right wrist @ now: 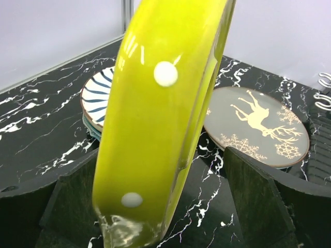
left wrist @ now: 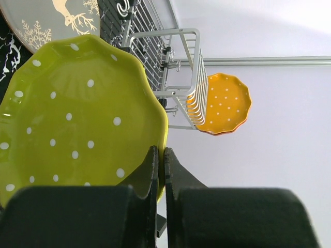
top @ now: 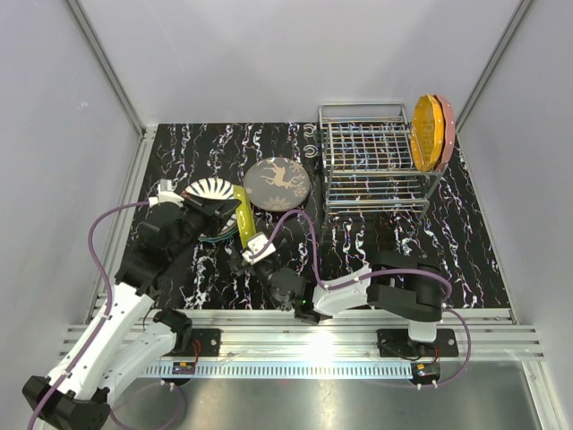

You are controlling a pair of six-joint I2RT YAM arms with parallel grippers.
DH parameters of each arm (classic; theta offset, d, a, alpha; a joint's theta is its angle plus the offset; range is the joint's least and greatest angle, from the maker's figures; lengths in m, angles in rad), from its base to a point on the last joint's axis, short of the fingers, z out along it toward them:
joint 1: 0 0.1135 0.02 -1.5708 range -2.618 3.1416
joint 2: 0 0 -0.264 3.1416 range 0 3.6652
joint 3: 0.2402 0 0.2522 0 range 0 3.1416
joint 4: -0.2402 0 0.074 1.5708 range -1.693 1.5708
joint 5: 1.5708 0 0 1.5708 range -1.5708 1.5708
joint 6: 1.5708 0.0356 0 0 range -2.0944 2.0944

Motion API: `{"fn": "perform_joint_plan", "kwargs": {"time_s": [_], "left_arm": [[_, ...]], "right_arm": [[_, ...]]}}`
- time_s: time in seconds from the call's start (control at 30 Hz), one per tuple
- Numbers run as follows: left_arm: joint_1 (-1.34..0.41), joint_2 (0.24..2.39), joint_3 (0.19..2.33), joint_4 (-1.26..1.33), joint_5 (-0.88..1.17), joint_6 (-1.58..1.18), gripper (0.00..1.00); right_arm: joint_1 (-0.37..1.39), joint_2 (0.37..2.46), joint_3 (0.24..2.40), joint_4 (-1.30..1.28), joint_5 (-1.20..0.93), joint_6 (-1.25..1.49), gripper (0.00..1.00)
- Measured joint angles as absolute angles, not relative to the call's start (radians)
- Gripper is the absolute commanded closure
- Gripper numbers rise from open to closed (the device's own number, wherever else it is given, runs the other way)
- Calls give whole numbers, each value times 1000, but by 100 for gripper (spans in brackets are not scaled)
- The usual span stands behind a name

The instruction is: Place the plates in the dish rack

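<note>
Two hands at one yellow-green plate [left wrist: 77, 119]: our left hand [left wrist: 160, 155] clamps its rim upright, our right hand [right wrist: 160, 181] stands open astride its edge

Glossy glazed plate [right wrist: 150, 134], chrome wire rack [top: 369, 161]

Right wrist view: yellow-green plate [right wrist: 155, 129] runs off the top edge — striped plate [right wrist: 98, 101] half hidden behind it.
</note>
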State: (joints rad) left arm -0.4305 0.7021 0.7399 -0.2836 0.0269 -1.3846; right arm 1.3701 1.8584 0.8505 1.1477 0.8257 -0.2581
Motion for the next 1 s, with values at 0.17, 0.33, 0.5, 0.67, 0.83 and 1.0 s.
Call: {"fn": "perform_joint_plan", "kwargs": {"time_s": [0.17,0.33,0.5,0.67,0.83,1.0], "left_arm": [[-431,699,740,-285,26,-1405,100],[-431,691,740,-285,27,-1426,100],[-431,682,740,-284,26,-1449,100],[-431,678,740,-284,22,-1460,100],[-429,675,740,-287,9,-1465,100],[-427,667,739,-297,-5,-1467,100]], "right_arm": [[1370,1869,850,1220,849,-294,5],[1370,1869,848,1244,851,-294,20],[1370,1869,832,1244,850,-281,25],[1370,1869,817,1244,852,-273,38],[1370,1861,799,1241,853,-273,60],[1370,1811,769,1206,852,-271,75]]}}
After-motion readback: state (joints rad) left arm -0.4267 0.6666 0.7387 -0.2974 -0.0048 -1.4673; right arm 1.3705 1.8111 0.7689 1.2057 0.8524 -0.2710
